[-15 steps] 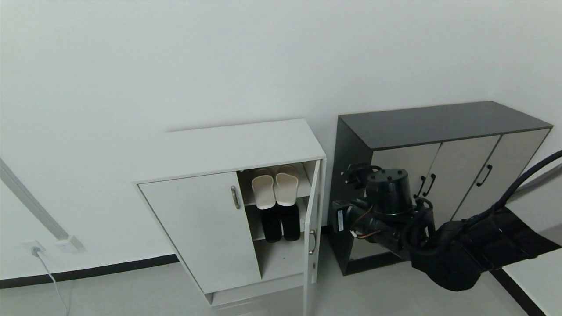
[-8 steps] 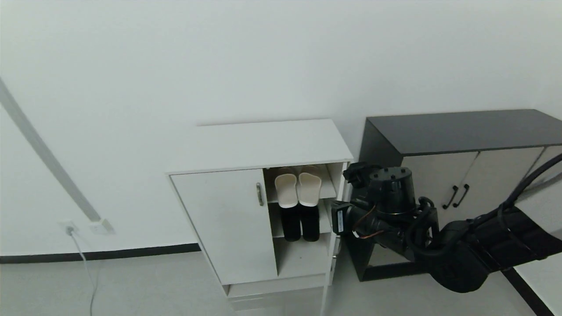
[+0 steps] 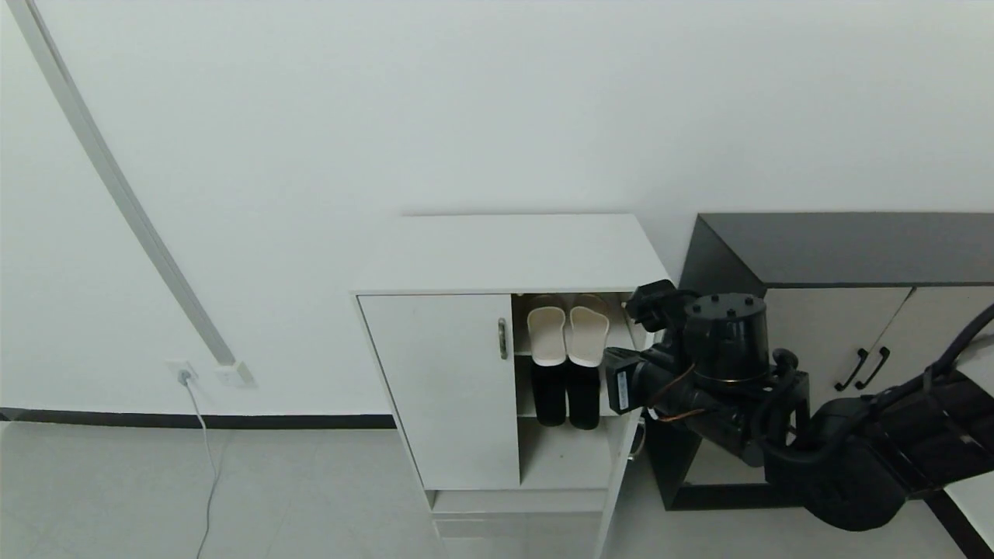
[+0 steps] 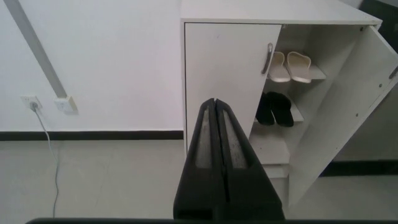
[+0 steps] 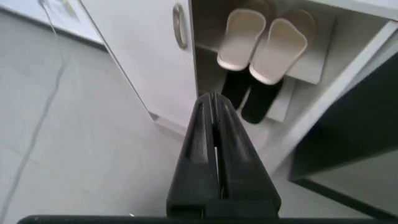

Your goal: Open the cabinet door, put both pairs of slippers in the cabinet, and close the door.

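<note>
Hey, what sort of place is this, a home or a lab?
Probably a bare indoor room set up like a home entryway: a white cabinet holding white slippers and black slippers, a dark cabinet beside it against a plain wall, and a grey floor.

The right arm [image 3: 722,365] has drawn nearer the open cabinet door [image 4: 339,112].

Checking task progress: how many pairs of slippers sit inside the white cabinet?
2. White pair on the upper shelf, black pair on the shelf just below, both in the open right half. The shut left door may hide more.
</note>
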### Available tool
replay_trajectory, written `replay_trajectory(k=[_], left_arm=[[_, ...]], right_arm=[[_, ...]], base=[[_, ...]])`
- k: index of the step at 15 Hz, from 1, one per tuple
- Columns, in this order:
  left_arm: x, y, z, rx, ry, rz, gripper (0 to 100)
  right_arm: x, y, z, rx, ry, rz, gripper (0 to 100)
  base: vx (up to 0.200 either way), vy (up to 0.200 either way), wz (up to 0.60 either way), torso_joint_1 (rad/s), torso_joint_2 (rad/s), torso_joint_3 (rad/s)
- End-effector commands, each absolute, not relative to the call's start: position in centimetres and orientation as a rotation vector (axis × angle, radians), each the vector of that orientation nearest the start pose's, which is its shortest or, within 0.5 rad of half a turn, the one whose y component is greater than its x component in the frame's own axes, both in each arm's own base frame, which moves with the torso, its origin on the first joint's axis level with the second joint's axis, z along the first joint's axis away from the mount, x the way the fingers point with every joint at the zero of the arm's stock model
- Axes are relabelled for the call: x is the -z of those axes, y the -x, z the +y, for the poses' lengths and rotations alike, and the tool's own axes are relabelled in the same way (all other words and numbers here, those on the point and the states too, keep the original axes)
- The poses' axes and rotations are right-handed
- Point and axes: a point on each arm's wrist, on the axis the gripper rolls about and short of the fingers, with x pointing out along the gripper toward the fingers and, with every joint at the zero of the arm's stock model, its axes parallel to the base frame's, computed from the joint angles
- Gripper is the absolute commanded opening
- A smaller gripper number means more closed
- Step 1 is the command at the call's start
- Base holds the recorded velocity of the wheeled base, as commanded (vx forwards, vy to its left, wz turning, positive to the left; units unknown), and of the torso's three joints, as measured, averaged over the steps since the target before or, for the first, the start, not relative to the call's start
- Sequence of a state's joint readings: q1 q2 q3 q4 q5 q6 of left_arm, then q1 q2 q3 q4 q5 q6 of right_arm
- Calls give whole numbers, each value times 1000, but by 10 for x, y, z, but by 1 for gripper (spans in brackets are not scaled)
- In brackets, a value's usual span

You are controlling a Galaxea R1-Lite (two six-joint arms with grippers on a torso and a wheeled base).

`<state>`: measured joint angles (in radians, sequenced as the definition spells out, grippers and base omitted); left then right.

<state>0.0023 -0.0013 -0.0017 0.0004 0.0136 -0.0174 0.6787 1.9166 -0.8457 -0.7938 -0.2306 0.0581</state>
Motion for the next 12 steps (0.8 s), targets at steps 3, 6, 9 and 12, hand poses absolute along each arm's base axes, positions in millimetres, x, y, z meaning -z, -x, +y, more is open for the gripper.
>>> replay_trajectory(k=[3,6,9,12], left_arm=[[-76,23,0,-14,15,-2,0],[-76,23,0,-14,15,-2,0],[-76,23,0,-14,17,-2,0],[-76,23,0,-15,17,-2,0]], right_arm=[[-137,-258,191,-349,128,313,0],[-122,-247,173,-324,153,380,0],[-109,-231,161,-320,184,439,0],[-100,-235,160,-307,197,469,0]], base=[[0,0,0,0,0,0],[200,0,0,-4,-1,4],[0,0,0,0,0,0],[0,0,0,0,0,0]])
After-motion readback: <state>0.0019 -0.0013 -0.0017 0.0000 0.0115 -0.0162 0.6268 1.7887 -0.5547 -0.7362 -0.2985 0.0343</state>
